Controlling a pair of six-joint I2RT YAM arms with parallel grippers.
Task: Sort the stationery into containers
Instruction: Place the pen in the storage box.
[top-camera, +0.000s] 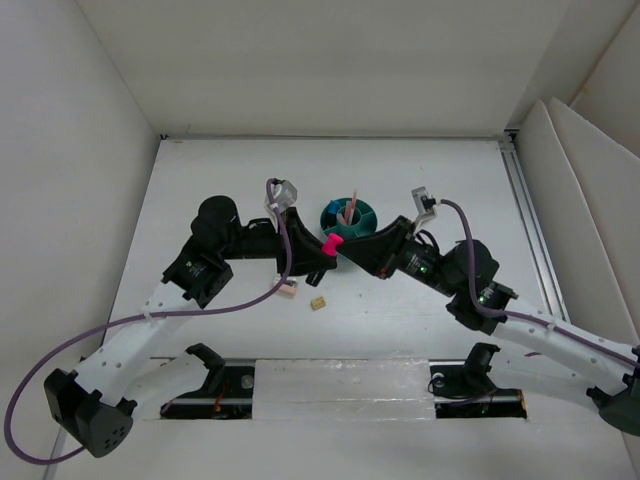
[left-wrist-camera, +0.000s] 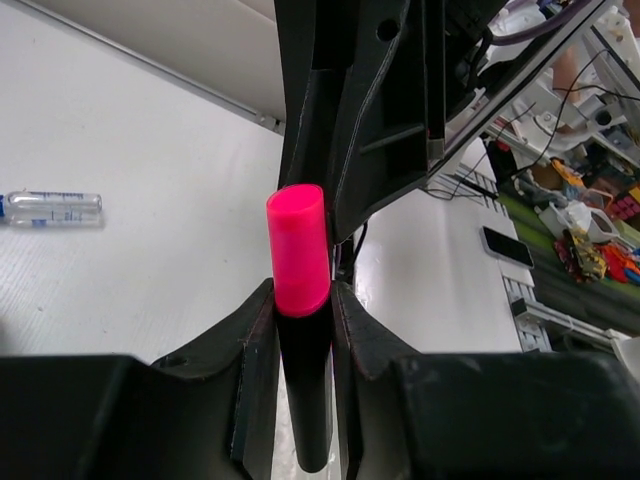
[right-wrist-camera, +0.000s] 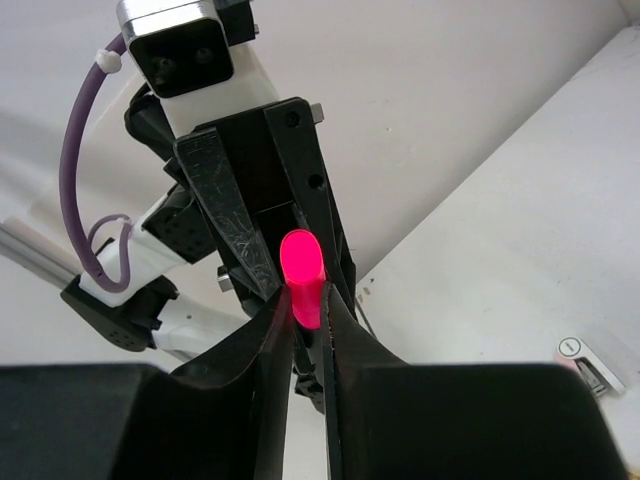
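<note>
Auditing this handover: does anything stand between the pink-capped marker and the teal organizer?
Nothing visible does. The marker, clamped by both the left pincer and the right pincer, hangs high above the table.

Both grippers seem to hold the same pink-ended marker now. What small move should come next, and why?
Probably the right gripper should open and let go. The left gripper is shut on the black body of the marker, while the right one pinches only its pink cap. With two grips on one marker, neither arm can carry it to the teal organizer.
</note>
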